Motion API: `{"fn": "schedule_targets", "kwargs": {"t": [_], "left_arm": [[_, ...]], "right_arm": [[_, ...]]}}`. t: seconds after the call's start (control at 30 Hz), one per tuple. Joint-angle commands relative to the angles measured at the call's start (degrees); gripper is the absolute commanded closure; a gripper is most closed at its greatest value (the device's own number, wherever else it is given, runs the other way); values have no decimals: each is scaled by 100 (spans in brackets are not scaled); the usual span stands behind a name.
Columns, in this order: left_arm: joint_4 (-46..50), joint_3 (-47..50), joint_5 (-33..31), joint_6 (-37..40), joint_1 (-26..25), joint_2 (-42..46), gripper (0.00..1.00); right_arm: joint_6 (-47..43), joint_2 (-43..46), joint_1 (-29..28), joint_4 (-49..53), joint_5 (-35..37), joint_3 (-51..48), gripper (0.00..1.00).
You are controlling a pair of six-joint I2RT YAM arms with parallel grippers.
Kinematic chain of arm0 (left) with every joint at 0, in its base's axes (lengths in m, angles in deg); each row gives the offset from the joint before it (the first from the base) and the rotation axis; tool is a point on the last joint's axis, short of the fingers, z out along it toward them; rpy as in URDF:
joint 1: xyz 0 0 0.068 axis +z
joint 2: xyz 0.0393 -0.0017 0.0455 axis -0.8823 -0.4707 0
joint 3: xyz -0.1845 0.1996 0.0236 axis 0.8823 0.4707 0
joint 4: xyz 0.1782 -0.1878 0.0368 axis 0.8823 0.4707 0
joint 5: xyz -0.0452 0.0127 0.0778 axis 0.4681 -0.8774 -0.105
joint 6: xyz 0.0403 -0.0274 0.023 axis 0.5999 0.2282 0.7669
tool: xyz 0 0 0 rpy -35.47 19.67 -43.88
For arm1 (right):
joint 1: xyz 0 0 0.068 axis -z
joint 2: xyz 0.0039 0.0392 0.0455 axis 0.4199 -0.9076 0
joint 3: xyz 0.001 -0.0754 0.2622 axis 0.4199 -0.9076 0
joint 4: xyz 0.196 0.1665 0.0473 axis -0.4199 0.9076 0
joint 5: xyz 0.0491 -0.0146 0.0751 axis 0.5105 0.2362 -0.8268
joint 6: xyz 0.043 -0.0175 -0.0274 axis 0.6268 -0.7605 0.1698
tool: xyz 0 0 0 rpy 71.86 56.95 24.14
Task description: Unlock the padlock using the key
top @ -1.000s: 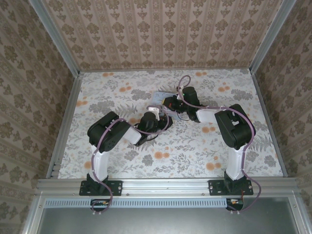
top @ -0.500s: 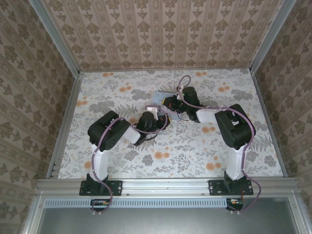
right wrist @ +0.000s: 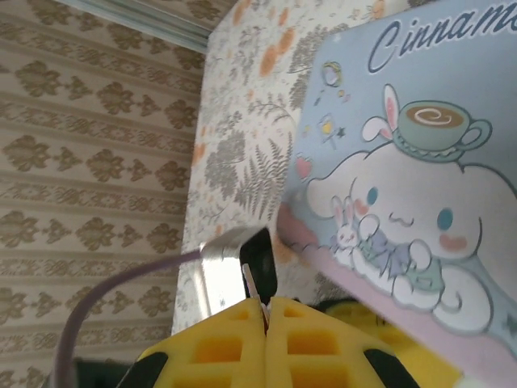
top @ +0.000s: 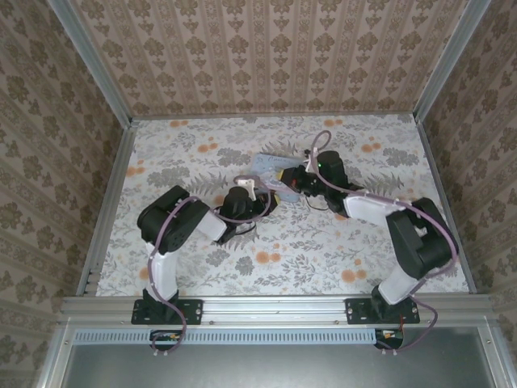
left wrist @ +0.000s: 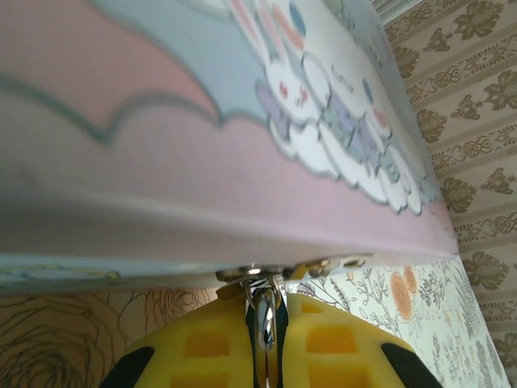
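Note:
The light blue cartoon-print tin (top: 266,164) lies at mid-table. In the left wrist view the tin (left wrist: 202,145) looms above my left gripper (left wrist: 265,303). That gripper's yellow fingers are shut on the tiny dark bluish padlock (left wrist: 265,323). The padlock's metal shackle runs up to the tin's hasp (left wrist: 252,275). My right gripper (right wrist: 265,304) is shut on the key (right wrist: 252,284), whose thin metal blade sticks out between the pads, beside the tin (right wrist: 404,186). From above, the left gripper (top: 266,198) and right gripper (top: 287,179) meet at the tin's near edge.
Floral tabletop (top: 323,242) stretches around the arms, closed in by patterned walls (top: 266,56) and metal rails. The left wrist's silver-and-black camera housing (right wrist: 238,259) sits just beyond the key tip.
The right arm has swung its elbow out to the right and its gripper has shifted slightly right and nearer. The left arm has shifted a little to the left.

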Motion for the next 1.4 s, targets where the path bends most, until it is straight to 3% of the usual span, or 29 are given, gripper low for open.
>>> {"fn": "schedule_targets", "kwargs": {"t": [0.0, 0.23, 0.43, 0.9, 1.2, 1.37], "left_arm": [[299, 89, 110, -93, 72, 468, 100], [736, 258, 304, -234, 140, 962, 100], [468, 393, 628, -676, 235, 1136, 100], [-169, 587, 1287, -1926, 274, 1370, 100], [-1461, 627, 1650, -3026, 387, 893, 100], [-1467, 651, 1652, -3029, 397, 886, 100]], "right_arm": [[9, 513, -43, -181, -135, -654, 100], [98, 1650, -263, -533, 48, -2161, 100], [165, 1734, -376, -830, 100, -2749, 100], [851, 444, -706, -2633, 148, -2828, 100], [995, 676, -734, -2670, 420, -2907, 100], [999, 957, -736, -2379, 563, -2825, 100]]}}
